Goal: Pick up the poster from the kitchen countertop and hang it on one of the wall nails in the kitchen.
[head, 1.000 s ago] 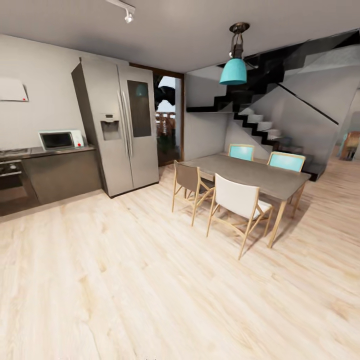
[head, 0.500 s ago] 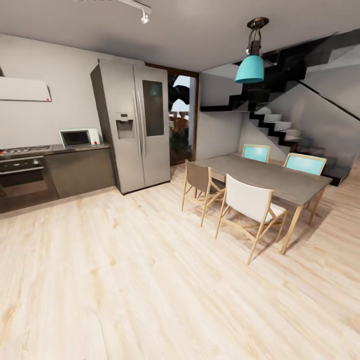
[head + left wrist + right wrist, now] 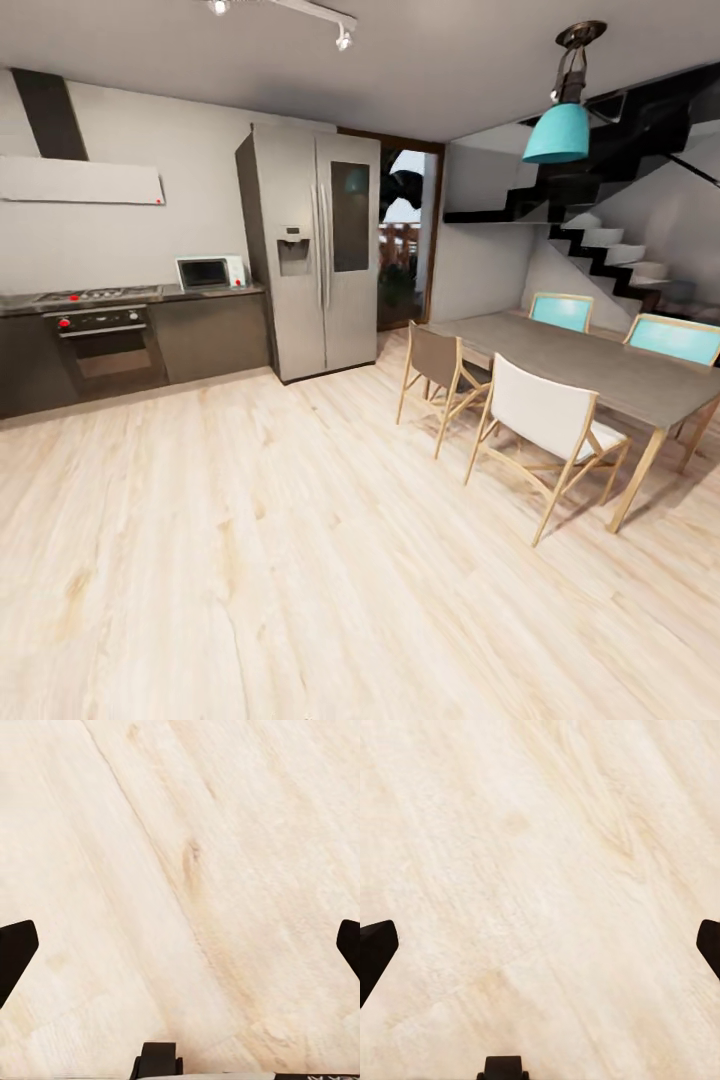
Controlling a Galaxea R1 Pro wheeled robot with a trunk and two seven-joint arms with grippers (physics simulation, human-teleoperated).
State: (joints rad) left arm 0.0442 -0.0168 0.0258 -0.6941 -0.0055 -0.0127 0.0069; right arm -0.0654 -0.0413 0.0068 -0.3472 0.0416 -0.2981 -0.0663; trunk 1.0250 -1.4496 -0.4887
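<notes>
At your ten o'clock, the kitchen countertop (image 3: 215, 291) runs along the far wall, carrying a hob (image 3: 98, 295) and a microwave (image 3: 209, 272); the poster can't be made out on it. Fridge (image 3: 315, 250) at eleven o'clock. Table (image 3: 600, 370) and chairs (image 3: 545, 420) at two o'clock. Your left gripper (image 3: 180, 945) and right gripper (image 3: 540, 945) both hang spread wide over bare wood floor (image 3: 300, 560), holding nothing.

A home's open kitchen and dining room: a steel fridge (image 3: 315, 250), built-in oven (image 3: 105, 345), microwave (image 3: 208, 271) on the kitchen countertop (image 3: 200, 293), a dining table (image 3: 600, 370) with chairs (image 3: 548, 425), stairs (image 3: 610, 245), pale wooden floor (image 3: 300, 560).
</notes>
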